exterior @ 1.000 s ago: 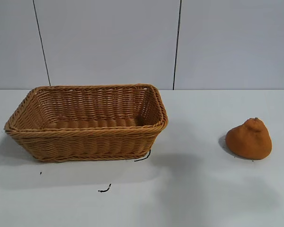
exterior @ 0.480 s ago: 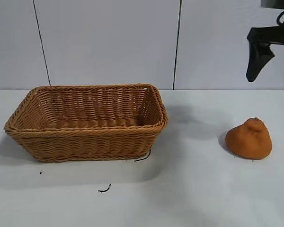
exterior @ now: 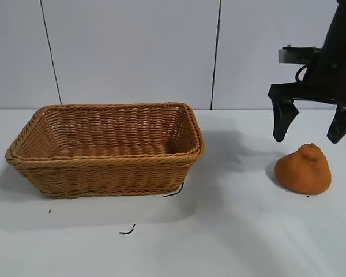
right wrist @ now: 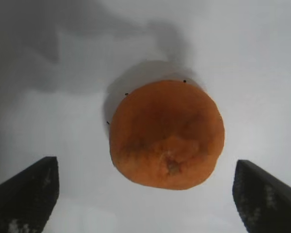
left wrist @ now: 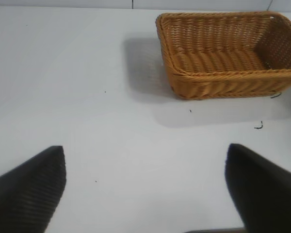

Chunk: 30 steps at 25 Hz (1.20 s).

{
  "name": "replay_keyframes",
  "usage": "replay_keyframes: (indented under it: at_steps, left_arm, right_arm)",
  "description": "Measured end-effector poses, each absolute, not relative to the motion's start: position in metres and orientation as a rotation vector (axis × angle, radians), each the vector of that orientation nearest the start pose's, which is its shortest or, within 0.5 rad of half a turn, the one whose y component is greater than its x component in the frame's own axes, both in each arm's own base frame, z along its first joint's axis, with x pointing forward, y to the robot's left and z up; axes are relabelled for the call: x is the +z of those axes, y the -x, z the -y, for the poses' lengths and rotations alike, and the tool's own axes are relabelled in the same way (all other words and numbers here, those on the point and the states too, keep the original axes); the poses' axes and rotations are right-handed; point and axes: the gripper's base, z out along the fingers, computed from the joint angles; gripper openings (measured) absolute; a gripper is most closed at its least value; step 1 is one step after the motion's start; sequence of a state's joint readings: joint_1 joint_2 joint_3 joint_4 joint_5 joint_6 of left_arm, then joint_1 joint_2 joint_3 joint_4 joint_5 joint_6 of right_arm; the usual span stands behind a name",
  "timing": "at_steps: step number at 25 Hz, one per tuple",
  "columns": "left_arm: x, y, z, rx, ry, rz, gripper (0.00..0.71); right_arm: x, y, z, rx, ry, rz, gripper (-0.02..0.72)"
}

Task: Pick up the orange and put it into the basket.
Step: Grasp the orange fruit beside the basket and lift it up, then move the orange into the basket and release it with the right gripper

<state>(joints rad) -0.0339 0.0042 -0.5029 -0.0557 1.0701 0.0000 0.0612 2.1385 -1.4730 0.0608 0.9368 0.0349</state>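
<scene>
**A:** What have you got on the exterior view?

**B:** I see the basket sitting on the white table, left of centre, its open side up and nothing inside it. The orange is on the table well to the right of it, resting on its flat base with the little knob on top. My right gripper hangs above the orange, pointing down, fingers spread wide and released; one black fingertip is just above and left of the fruit, the other above and right of it. Neither touches the orange. There are a couple of small dark scraps on the table near the basket's front.

**A:** And the left wrist view?

**B:** My left gripper is parked over bare table, its two dark fingertips standing far apart, so that hand is released too and holds nothing. The basket lies farther off, beyond the fingers and off to one side.

**A:** Right wrist?

**B:** I'm looking straight down on the orange. It sits on the table between the two spread fingers of the right gripper, clear gaps on both sides, its shadow spilling out behind it.
</scene>
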Motion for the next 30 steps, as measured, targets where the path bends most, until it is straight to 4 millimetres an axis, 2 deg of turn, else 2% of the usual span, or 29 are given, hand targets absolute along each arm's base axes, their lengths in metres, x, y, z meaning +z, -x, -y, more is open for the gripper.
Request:
replay_keyframes:
  at_steps: [3,6,7,9,11,13,14,18,20,21,26,27,30]
  left_arm:
    - [0.277,0.005,0.004,-0.087,-0.038,-2.054,0.639]
    - [0.277,0.005,0.004,-0.087,-0.038,-2.054,0.639]
    - [0.277,0.005,0.004,-0.087,-0.038,-2.054,0.639]
    - [0.277,0.005,0.004,-0.087,-0.038,-2.054,0.639]
    - [0.277,0.005,0.004,-0.087,-0.038,-2.054,0.639]
    - [0.277,0.005,0.004,-0.087,-0.038,-2.054,0.639]
    - [0.277,0.005,0.004,-0.087,-0.038,-2.054,0.639]
    - [0.277,0.005,0.004,-0.087,-0.038,-2.054,0.639]
    - [0.277,0.005,0.004,-0.087,-0.038,-2.054,0.639]
    - [0.277,0.005,0.004,-0.087,-0.038,-2.054,0.639]
    - [0.277,0.005,0.004,-0.087,-0.038,-2.054,0.639]
    - [0.277,0.005,0.004,-0.087,-0.038,-2.054,0.639]
    - [0.277,0.005,0.004,-0.087,-0.038,-2.054,0.639]
  right_arm:
    - [0.118,-0.410,-0.029,0.076,-0.014,-3.120,0.696]
    - [0.115,-0.411,-0.029,0.074,-0.013,-3.125,0.671]
    - [0.115,-0.411,-0.029,0.072,-0.011,-3.124,0.623]
    - [0.115,-0.411,-0.029,0.071,-0.011,-3.125,0.462]
    - [0.117,-0.411,-0.029,0.071,-0.009,-3.128,0.252]
    - [0.127,-0.413,-0.030,0.073,-0.006,-3.129,0.131]
    - [0.132,-0.414,-0.030,0.074,-0.004,-3.131,0.105]
    - [0.166,-0.426,-0.031,0.083,0.002,-3.085,0.105]
    - [0.191,-0.434,-0.031,0.088,0.007,-3.025,0.105]
    - [0.191,-0.434,-0.031,0.088,0.007,-3.025,0.105]
    - [0.253,-0.448,-0.032,0.098,0.017,-2.887,0.105]
    - [0.270,-0.452,-0.033,0.102,0.014,-2.835,0.105]
    - [0.286,-0.456,-0.038,0.106,0.028,-2.781,0.105]
